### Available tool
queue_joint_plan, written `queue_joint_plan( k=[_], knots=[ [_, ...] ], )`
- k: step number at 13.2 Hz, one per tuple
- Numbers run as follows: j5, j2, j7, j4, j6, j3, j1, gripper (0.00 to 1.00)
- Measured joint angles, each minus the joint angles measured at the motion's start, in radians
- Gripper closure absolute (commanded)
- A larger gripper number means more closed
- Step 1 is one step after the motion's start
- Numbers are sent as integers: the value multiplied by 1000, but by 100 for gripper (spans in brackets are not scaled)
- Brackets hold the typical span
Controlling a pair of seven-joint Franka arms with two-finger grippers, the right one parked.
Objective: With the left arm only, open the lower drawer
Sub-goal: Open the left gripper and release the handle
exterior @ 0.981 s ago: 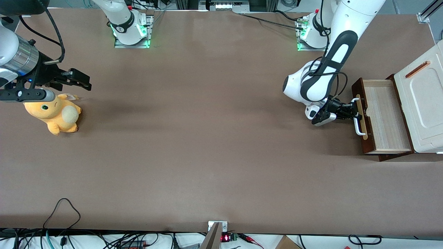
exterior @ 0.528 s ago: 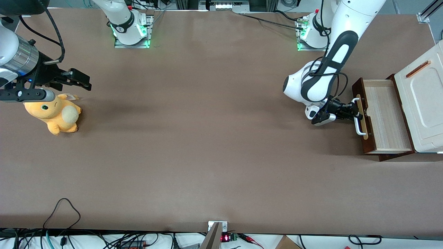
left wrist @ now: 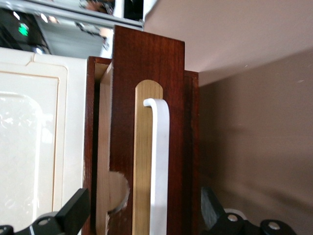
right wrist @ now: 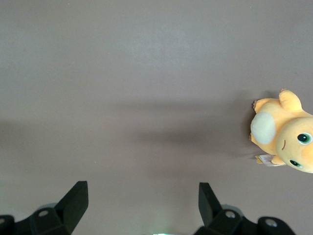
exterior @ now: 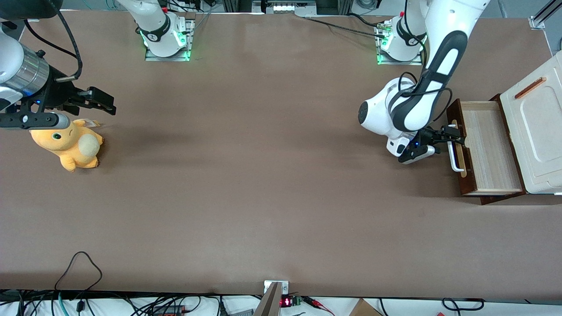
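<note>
The lower drawer [exterior: 487, 149] stands pulled out of the cabinet, its pale wood interior showing. Its dark brown front [exterior: 454, 109] carries a white bar handle [exterior: 455, 161] on a tan strip. The left arm [exterior: 421, 101] reaches down in front of the drawer. Its gripper [exterior: 452, 134] is open at the handle's end farther from the front camera. In the left wrist view the gripper [left wrist: 144, 208] has its fingers [left wrist: 76, 208] spread wide to either side of the drawer front [left wrist: 171, 98], apart from the handle [left wrist: 159, 161].
The cream-white cabinet top [exterior: 538, 131] with an orange-brown strip [exterior: 530, 87] lies at the working arm's end; it also shows in the left wrist view [left wrist: 29, 147]. A yellow plush toy [exterior: 70, 145] lies toward the parked arm's end. Arm bases [exterior: 397, 44] stand along the table's farthest edge.
The gripper has opened and let go of the white handle, and the arm's link has swung toward the cabinet. The drawer has stayed pulled out.
</note>
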Motion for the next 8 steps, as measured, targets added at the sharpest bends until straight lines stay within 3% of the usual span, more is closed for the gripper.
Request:
queue_joint_plan(
  k=[8],
  knots=[
    [-560, -150, 372, 312, -7, 1, 23, 0]
  ],
)
